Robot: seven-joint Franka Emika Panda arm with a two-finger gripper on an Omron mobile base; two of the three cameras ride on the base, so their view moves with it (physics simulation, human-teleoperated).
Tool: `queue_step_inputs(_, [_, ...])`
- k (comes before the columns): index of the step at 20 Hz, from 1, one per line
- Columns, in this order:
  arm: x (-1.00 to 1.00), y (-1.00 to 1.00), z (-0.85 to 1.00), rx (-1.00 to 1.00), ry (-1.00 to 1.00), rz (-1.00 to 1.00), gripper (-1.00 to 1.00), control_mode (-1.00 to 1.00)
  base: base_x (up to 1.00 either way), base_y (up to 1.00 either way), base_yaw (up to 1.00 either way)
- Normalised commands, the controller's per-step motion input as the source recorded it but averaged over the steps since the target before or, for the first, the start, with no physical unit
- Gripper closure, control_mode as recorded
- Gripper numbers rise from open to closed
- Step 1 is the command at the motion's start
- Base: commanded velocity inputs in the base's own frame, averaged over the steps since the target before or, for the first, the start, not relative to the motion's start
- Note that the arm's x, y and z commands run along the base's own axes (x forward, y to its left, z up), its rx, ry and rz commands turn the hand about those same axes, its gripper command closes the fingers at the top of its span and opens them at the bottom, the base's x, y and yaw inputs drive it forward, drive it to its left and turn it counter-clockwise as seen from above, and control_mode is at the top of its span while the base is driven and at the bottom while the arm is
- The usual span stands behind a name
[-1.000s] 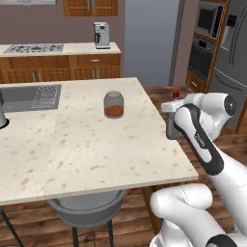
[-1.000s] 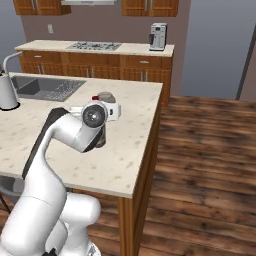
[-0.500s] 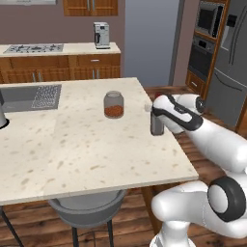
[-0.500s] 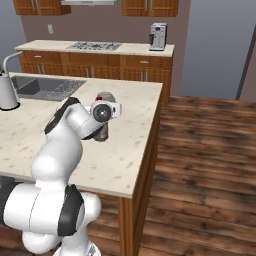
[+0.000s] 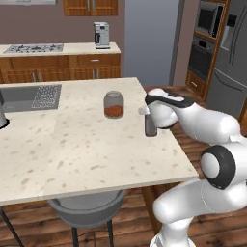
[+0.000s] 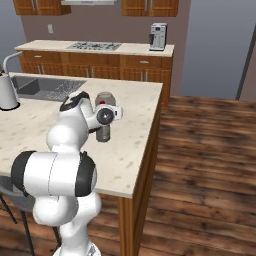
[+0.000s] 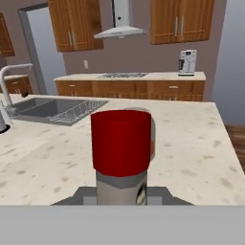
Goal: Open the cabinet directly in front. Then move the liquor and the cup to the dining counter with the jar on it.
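The pincer [image 5: 150, 117] is clenched on the liquor [image 5: 151, 126], a small grey glass bottle that stands upright at the right edge of the table [image 5: 72, 154], the big island with the beige speckled top. In the hand view the red cap [image 7: 121, 141] of the bottle is very close to the camera, with the grey neck under it between the two dark fingertips. From the pictures I cannot tell if the bottom of the bottle touches the stone top or is just above it.

The jar [image 5: 114, 104] with orange-brown contents stands on the same table, near the bottle and a little farther from the robot, apart from it. In the right base view the jar [image 6: 104, 99] is partly behind the hand. The steel sink [image 5: 30, 97] is in the far left part of the table. Behind, a coffee machine [image 5: 101, 34] stands on the back counter [image 5: 62, 48].
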Motion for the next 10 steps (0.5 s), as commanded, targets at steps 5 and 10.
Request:
queue_step_inputs(5, [0.24, 0.00, -0.39, 0.00, 0.00, 0.00, 1.00, -1.00, 0.00, 0.00, 0.00])
queue_step_inputs(10, [0.25, 0.00, -0.38, 0.00, 0.00, 0.00, 1.00, -1.00, 0.00, 0.00, 0.00])
